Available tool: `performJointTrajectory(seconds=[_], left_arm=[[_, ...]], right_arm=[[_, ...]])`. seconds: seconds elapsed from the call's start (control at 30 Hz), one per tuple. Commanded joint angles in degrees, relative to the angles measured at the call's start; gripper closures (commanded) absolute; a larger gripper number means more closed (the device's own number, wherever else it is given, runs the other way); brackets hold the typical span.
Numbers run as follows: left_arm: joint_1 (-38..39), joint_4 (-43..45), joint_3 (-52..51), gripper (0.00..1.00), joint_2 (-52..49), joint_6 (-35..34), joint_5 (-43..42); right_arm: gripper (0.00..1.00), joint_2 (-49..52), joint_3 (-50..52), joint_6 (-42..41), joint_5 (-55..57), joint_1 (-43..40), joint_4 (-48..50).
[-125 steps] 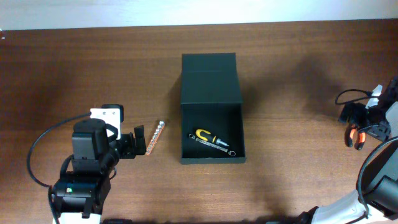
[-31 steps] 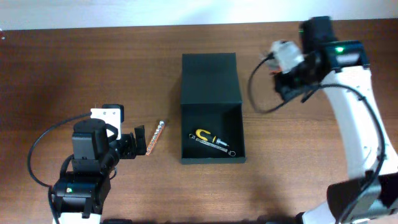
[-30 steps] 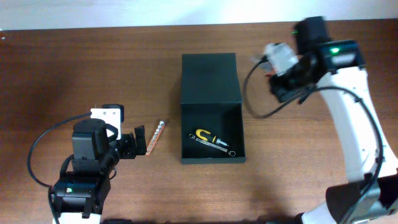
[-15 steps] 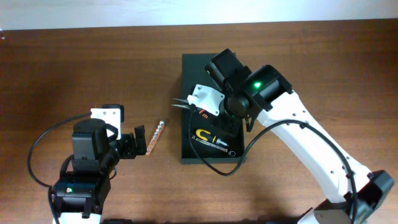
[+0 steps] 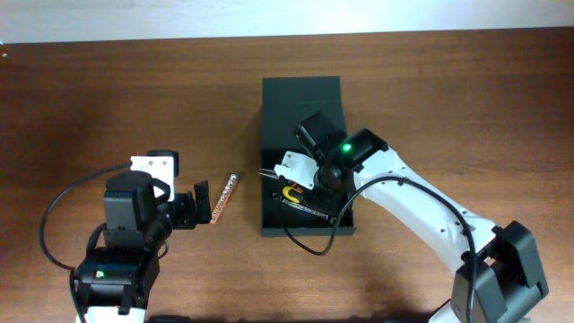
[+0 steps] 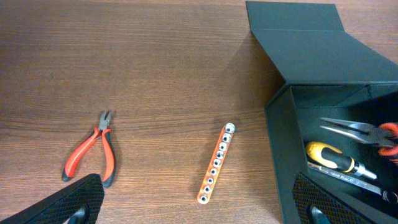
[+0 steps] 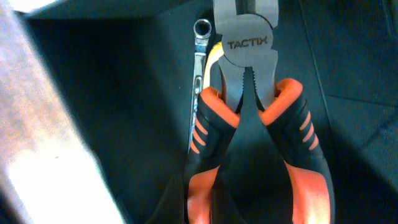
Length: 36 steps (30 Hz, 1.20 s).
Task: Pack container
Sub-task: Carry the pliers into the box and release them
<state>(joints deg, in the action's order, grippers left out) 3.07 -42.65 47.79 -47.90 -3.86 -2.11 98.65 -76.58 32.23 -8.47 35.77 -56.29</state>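
1. Looking down from overhead, the container sits mid-table. Its lid flap is folded open and lies flat on the far side.
2. The right arm reaches over the box, with the right gripper down in the open compartment. It's clamped on the orange-handled pliers. You can see the dark fingertips at the bottom of its wrist view, and the pliers hang close under the lens, well above the box floor.
3. The right wrist view gives the detail: "TACTIX" is stamped on the pliers' head, and below them a wrench lies on the bottom.
4. The left wrist view sees into the box from the side. The pliers' nose points left above a yellow-and-black screwdriver, with the wrench just in front of that.
5. Only the left wrist view catches the small red pliers lying on the wood. Overhead, the left arm covers that spot.
6. An orange strip with a row of sockets lies between the red pliers and the container, touching neither.
7. The left gripper is held high above the table near the strip, jaws spread wide with nothing in them.
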Motion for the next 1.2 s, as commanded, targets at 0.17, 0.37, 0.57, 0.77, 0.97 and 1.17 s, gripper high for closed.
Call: performJointTrajectory(seconds=[0.17,0.37,0.57,0.77,0.97,1.17], left_arm=[[-0.2,0.0,0.9,0.01,0.0,0.9,-0.4],[-0.2,-0.3,0.9,0.01,0.0,0.9,-0.4],[-0.2,-0.2,0.9,0.01,0.0,0.9,-0.4],[-0.2,-0.2,0.9,0.01,0.0,0.9,-0.4],[-0.2,-0.2,0.9,0.01,0.0,0.9,-0.4],[-0.2,-0.2,0.9,0.01,0.0,0.9,-0.4]], right_arm=[[0.96,2.0,1.8,0.6,0.0,-5.5,8.9],[0.96,4.9,1.8,0.6,-0.2,-7.8,9.0],[0.96,5.0,1.8,1.7,-0.6,-7.7,8.9],[0.96,5.0,1.8,1.7,-2.0,-7.7,8.3],[0.96,7.0,2.7,1.7,-3.6,-7.7,6.3],[0.85,7.0,3.1,1.6,-3.7,-7.7,6.4]])
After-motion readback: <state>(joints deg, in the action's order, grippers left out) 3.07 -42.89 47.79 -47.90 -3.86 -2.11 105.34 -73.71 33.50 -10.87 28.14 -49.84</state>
